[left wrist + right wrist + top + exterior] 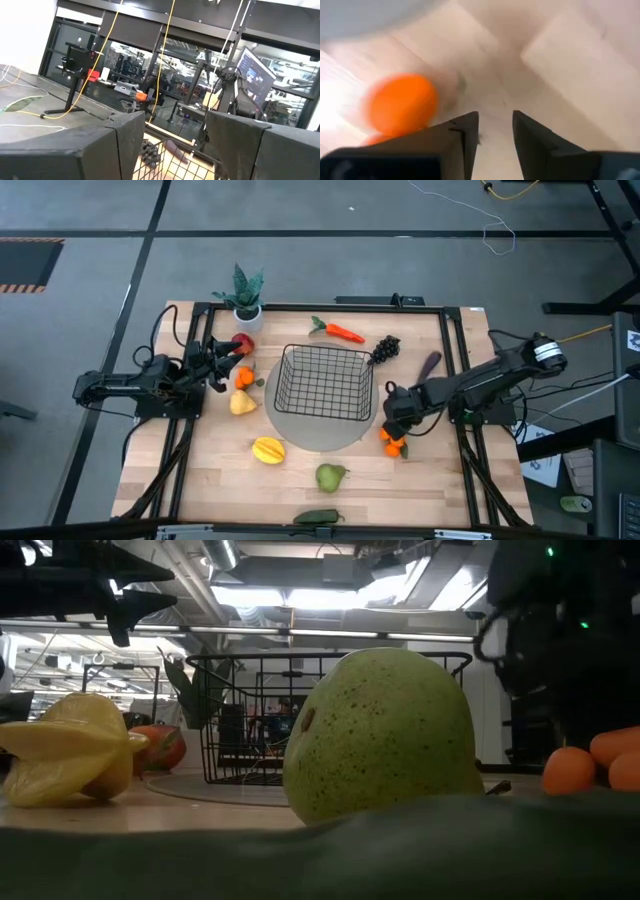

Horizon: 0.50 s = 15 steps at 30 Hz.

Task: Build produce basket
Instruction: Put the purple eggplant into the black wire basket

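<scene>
Produce scattered loose around an empty basket [322,383] at mid-tabletop [200,470], none inside yet: first pick in hand, by the look of it. Nearest, dark green vegetable, then green pear [331,476]; next, right of the basket, oranges [392,443] with right gripper [495,125] low just beside them, jaws parted, grasping nothing. Needs shifting over one orange, closing, lifting above the wire rim. Farther, left gripper [228,360] by a red apple [243,343], jaws half open, empty. Pale wood planking; beyond, dim workshop with racks and screens.
</scene>
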Motion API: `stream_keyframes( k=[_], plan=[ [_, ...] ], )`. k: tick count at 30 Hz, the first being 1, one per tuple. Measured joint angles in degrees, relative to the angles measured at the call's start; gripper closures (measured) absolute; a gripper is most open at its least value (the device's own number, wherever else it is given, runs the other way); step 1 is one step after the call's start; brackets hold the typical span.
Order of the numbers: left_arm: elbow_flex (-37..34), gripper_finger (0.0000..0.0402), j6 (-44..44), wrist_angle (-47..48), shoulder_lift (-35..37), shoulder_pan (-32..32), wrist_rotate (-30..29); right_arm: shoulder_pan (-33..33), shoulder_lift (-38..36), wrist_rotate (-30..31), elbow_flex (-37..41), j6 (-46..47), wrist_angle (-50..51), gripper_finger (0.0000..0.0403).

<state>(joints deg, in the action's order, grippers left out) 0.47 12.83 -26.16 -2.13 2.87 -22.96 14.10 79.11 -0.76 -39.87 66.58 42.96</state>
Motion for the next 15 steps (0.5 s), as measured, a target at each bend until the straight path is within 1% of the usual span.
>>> stream_keyframes(
  k=[3,7,10,12,13,15],
  plan=[
    [0.00,0.0199,0.01,0.01,0.01,0.00,0.00,-0.04,-0.72,8.66,-2.54,2.52,6.40,0.0292],
    [0.00,0.0199,0.09,0.07,0.00,0.00,0.02,-0.08,-0.87,22.81,-5.57,9.56,12.49,0.0292],
    [0.00,0.0199,0.09,0.05,0.02,0.00,0.02,-0.94,-0.85,31.22,-6.56,12.70,13.18,0.0292],
    [0.00,0.0199,0.10,0.03,0.02,0.00,0.00,-2.39,-0.87,35.01,-6.58,13.83,13.52,0.0292],
    [0.00,0.0199,0.10,0.03,0.02,0.00,0.02,-3.47,-0.87,35.46,-6.58,13.95,14.00,0.0292],
    [0.00,0.0199,0.14,0.03,0.00,0.00,0.02,-6.03,-0.87,34.55,-6.58,14.24,16.46,0.0292]
  ],
)
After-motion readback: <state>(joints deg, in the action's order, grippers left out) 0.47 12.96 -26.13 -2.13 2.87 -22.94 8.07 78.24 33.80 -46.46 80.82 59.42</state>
